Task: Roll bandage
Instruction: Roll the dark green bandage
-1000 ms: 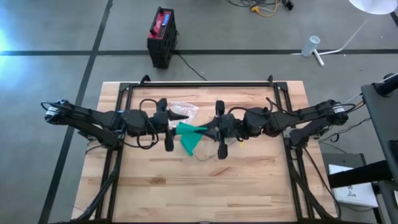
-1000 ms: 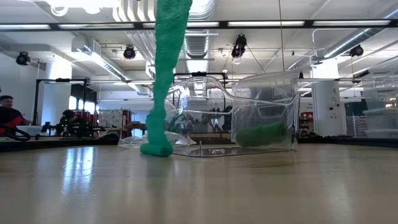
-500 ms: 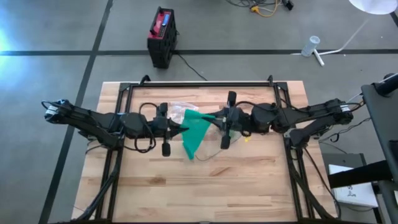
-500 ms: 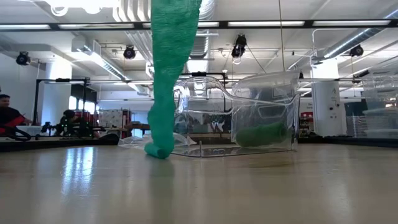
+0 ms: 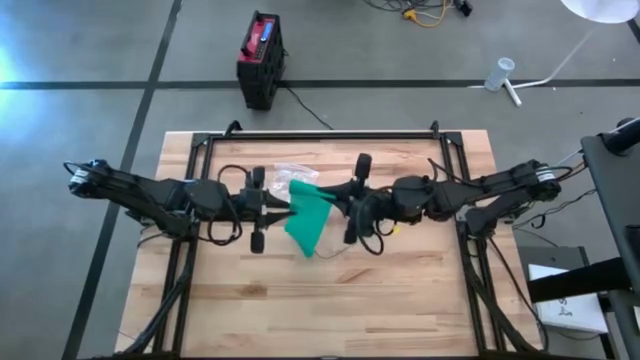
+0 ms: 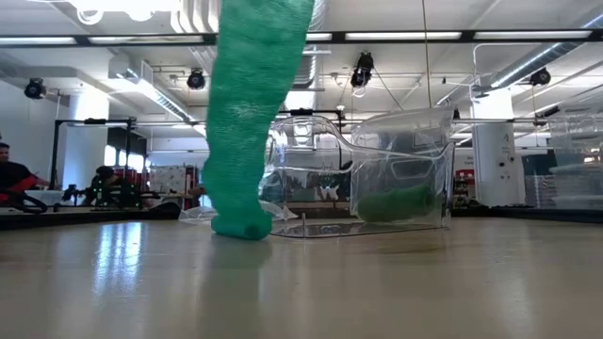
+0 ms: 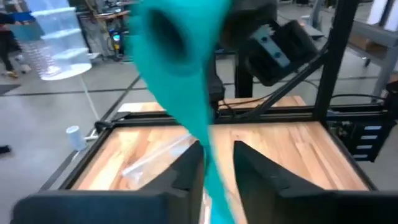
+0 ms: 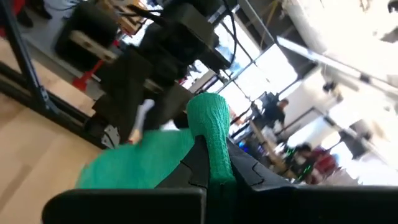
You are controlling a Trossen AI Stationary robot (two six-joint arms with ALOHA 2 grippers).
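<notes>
A green bandage hangs between my two grippers above the middle of the table. Its loose length drops to the table, and its lower end rests on the wood. My right gripper is shut on the rolled part. My left gripper faces it from the table's left. In the left wrist view its fingers stand a little apart, with the bandage strip running down between them. My right gripper pinches the rolled end of the bandage between its two fingers, reaching in level from the table's right. The roll stands out past the fingertips, lifted clear, and the loose strip hangs from it to the table. My left gripper's fingers flank the strip; whether either touches it I cannot tell.
A clear plastic package lies on the table just behind the bandage, with another green roll in a stiff clear container beside it; the high view shows the package as crumpled clear plastic. Black frame rails border the table. The near half of the wood is bare.
My right gripper has rolled about its own pointing line while staying shut on the roll. My left gripper has drawn back slightly toward the table's left edge. The hanging bandage has spread from a narrow twisted strip to a wider band, its lower end staying on the table.
</notes>
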